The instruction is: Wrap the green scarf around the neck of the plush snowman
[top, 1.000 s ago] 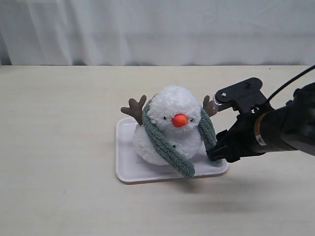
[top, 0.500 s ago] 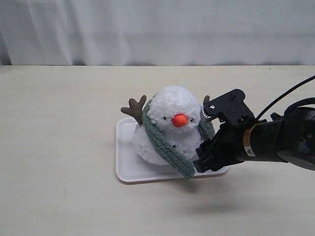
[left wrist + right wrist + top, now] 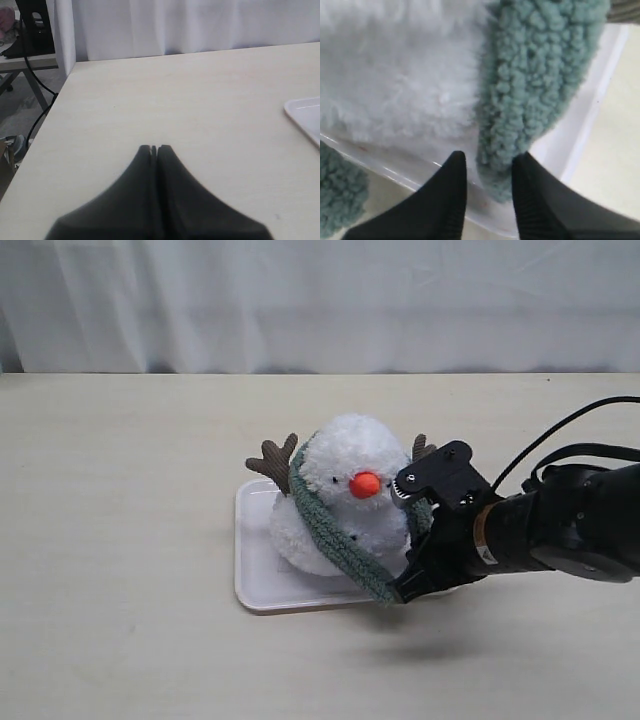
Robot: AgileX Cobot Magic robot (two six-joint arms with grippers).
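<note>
Green scarf (image 3: 535, 90) is sitting with its tip between the right gripper's (image 3: 490, 157) narrowed jaws, beside the snowman (image 3: 345, 470). Such a shallow bite would risk the fuzzy knit slipping free.

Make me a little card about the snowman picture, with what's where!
plush snowman: sits on white tray, orange nose
green scarf: draped over it from behind, both ends hanging in front
right gripper: jaws either side of one scarf end; grip unclear
left gripper: shut, over the table, holding nothing
</note>
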